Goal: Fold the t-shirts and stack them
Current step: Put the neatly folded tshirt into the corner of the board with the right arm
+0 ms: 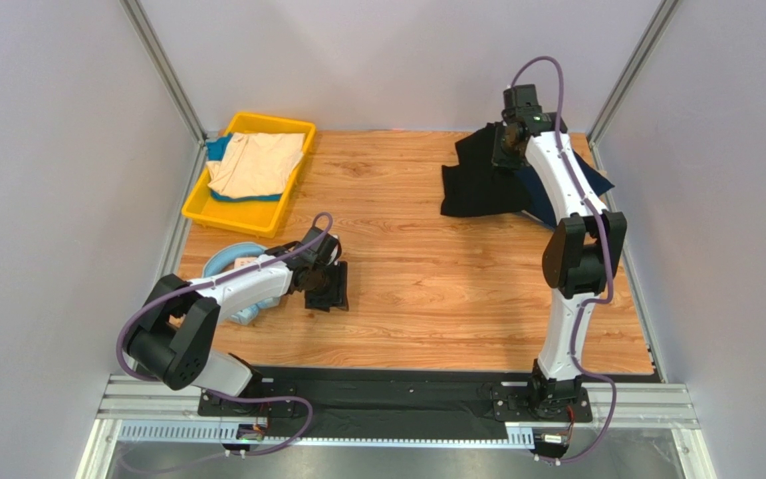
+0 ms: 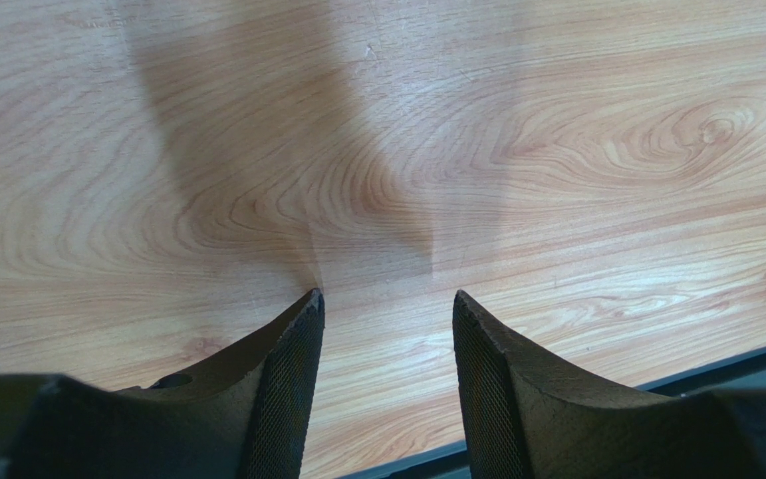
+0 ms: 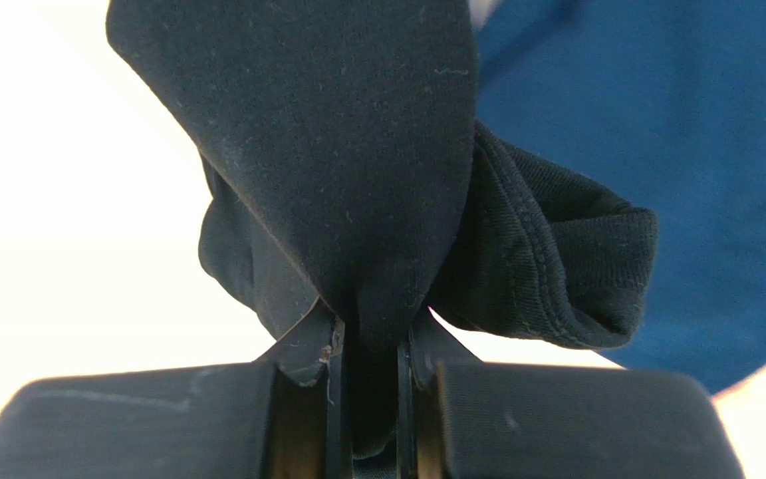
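Observation:
A black t-shirt [image 1: 480,180] lies crumpled at the table's back right, partly over a navy blue t-shirt [image 1: 589,176]. My right gripper [image 1: 505,148] is shut on a fold of the black t-shirt [image 3: 357,180] and holds that part raised; the navy shirt [image 3: 657,130] shows behind it in the right wrist view. A beige t-shirt [image 1: 255,163] lies folded on a blue one [image 1: 219,148] in the yellow tray [image 1: 200,210] at back left. My left gripper [image 1: 324,286] is open and empty just above bare wood [image 2: 387,200], its fingers [image 2: 287,379] spread apart.
Light-blue headphones [image 1: 229,263] lie under the left arm near the table's left edge. A black strip runs along the near edge by the arm bases. Grey walls and metal posts close in the left, right and back sides.

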Robot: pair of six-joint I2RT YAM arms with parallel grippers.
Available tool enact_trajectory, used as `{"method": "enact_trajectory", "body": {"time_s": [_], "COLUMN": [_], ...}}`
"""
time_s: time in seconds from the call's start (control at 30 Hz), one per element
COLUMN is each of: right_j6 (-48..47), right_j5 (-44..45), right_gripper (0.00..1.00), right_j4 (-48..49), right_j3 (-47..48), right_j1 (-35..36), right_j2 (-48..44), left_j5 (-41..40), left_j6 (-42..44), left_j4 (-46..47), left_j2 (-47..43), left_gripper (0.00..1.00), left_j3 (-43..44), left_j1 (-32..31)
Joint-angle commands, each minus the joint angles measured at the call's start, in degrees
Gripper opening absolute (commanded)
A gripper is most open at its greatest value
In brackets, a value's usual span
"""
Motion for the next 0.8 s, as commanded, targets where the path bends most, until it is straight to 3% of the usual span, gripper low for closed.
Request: {"method": "enact_trajectory", "body": {"time_s": [0.0,0.37,0.77], "right_j6": [2.07,2.77,8.48], "right_j5": [-0.78,-2.63,-2.37], "right_gripper": [0.0,0.0,0.0], "right_j4": [1.41,3.17,5.01], "right_j3": [-2.13,-2.58,-9.69], "right_j1": [-5.07,-10.54,-19.06], "right_j2": [-7.12,-14.67,-15.56], "left_j5": [1.03,2.17,3.14], "left_j6": [0.64,0.73,0.64], "left_j4": [0.04,0.66,0.31], "left_j2": [0.76,2.51,1.55], "left_gripper": [0.57,0.56,0.56], "left_j3": [0.08,0.26,0.78], "left_j1": [0.06,0.06,0.06]}}
